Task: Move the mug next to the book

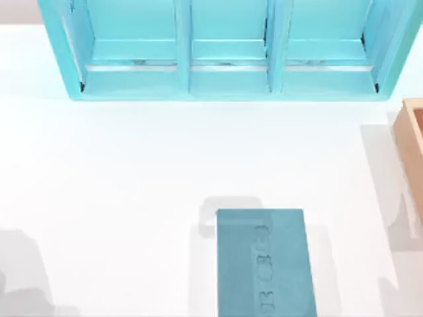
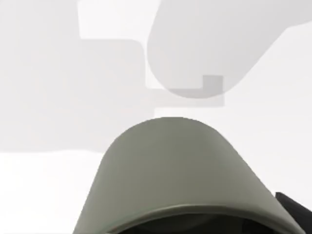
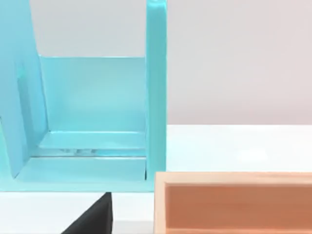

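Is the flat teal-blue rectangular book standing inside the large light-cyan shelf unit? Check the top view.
No: the flat teal-blue rectangular book lies flat on the white table, well apart from the large light-cyan shelf unit.

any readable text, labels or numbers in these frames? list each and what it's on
Book: faint embossed letters run along its cover, too blurred to read.
Mug, shelf unit, wooden box: no markings seen.
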Robot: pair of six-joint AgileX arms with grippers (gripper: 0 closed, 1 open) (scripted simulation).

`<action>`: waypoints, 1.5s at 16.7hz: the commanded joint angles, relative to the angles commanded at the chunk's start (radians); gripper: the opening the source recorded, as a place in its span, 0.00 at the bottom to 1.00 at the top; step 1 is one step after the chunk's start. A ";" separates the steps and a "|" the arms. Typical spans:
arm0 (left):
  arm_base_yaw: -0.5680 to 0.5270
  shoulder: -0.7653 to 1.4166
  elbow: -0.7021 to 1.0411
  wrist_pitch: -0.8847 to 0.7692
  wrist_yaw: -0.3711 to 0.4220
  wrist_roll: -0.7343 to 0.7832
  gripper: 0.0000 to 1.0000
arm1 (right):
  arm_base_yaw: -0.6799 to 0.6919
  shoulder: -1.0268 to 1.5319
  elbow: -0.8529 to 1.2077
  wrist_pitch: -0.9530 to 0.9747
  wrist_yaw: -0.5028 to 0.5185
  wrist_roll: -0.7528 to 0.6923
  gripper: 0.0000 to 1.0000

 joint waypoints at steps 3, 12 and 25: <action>-0.155 0.068 0.070 -0.038 0.022 -0.236 0.00 | 0.000 0.000 0.000 0.000 0.000 0.000 1.00; -0.696 0.337 0.326 -0.179 0.095 -1.197 0.00 | 0.000 0.000 0.000 0.000 0.000 0.000 1.00; -1.250 0.563 0.767 -0.201 0.028 -2.571 0.00 | 0.000 0.000 0.000 0.000 0.000 0.000 1.00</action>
